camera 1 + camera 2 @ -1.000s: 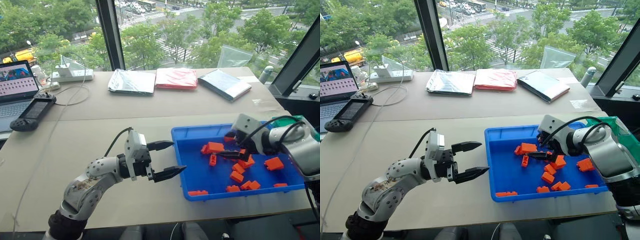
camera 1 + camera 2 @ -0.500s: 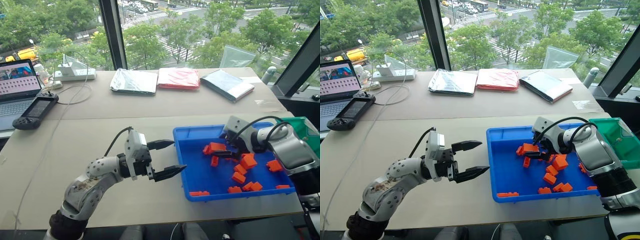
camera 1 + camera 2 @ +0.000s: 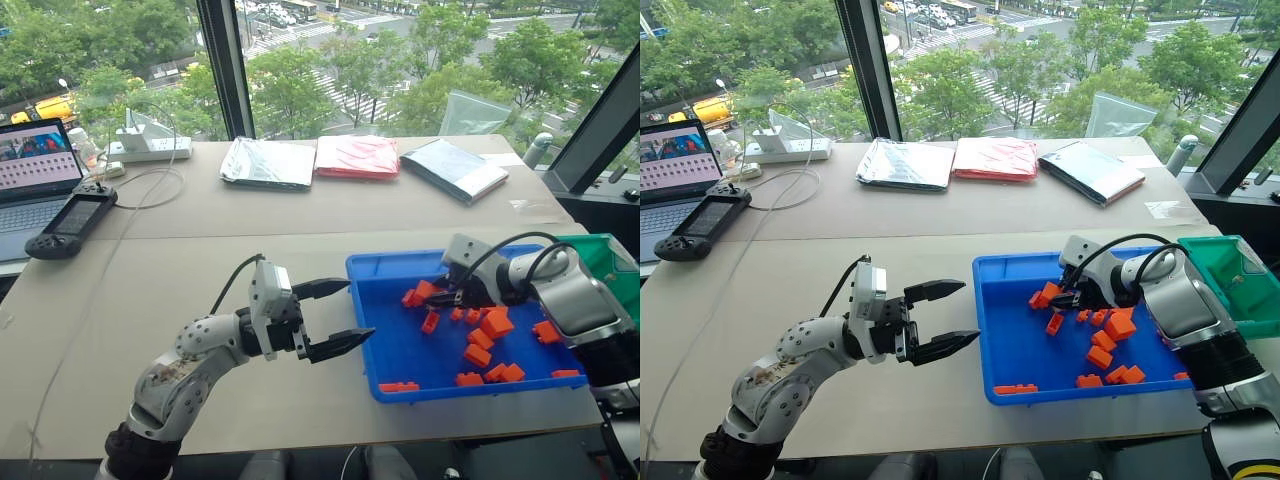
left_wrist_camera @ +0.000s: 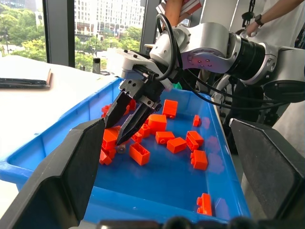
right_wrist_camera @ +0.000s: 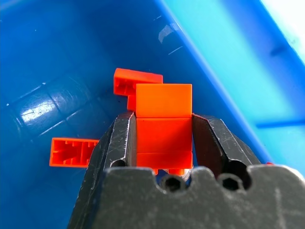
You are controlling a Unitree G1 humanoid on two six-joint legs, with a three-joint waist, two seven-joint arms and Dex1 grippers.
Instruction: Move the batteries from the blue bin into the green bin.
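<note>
The blue bin [image 3: 395, 348] sits at the table's near right with several orange toy bricks [image 3: 490, 335] scattered in it. My right gripper [image 3: 430, 294] reaches into the bin's far left part. It is shut on one orange brick [image 5: 164, 102], with a finger [image 5: 123, 143] pressed on each side. Two more bricks [image 5: 71, 151] lie on the bin floor just past it. My left gripper [image 3: 333, 315] hovers open above the table, just outside the bin's left wall, holding nothing. The green bin [image 3: 600, 255] stands right of the blue bin.
A laptop [image 3: 30, 170], a black controller [image 3: 68, 222] and a power strip [image 3: 150, 150] with cables lie at the far left. Three flat packets [image 3: 355, 155] lie along the table's far edge by the window. A person's arm [image 4: 281, 12] shows behind my right arm.
My right gripper's fingers have closed from wide open onto a brick at the far left of the pile. The left arm has kept still.
</note>
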